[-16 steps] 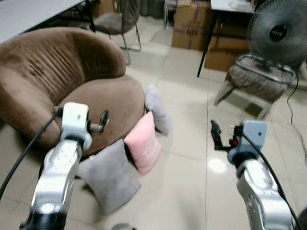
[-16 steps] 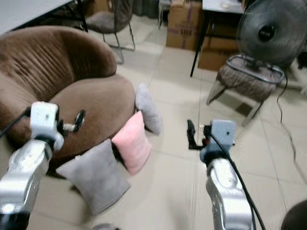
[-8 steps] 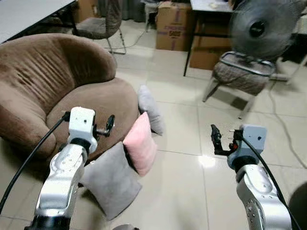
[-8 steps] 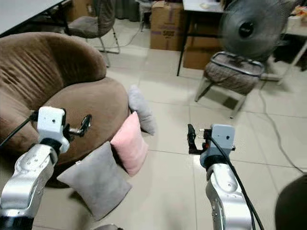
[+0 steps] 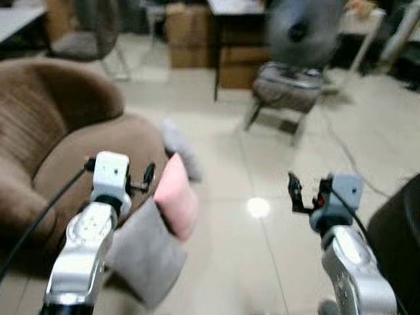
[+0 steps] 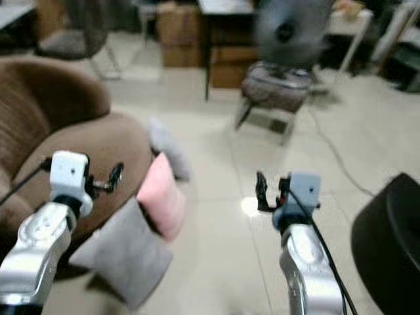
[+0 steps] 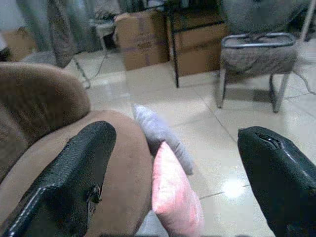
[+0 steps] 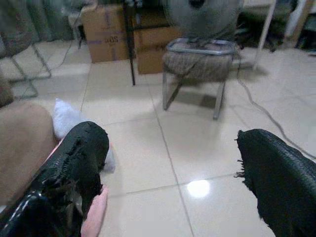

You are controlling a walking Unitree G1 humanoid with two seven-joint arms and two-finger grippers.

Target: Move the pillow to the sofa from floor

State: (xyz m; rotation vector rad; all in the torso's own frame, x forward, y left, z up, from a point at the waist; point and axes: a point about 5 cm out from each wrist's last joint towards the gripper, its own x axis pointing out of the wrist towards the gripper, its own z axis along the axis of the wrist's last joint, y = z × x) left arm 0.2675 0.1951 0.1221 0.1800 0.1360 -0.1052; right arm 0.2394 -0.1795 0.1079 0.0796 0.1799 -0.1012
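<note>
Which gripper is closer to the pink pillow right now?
Left. The left gripper hangs in the air, well short of the pink pillow and the brown sofa's seat edge. The right gripper is farther off, across bare floor tiles.

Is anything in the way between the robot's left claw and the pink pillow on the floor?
No, nothing visible is in the way. The left claw hangs open in the air above and well short of the pink pillow, which leans against the brown sofa. A grey pillow lies lower down, in front, not between them.
</note>
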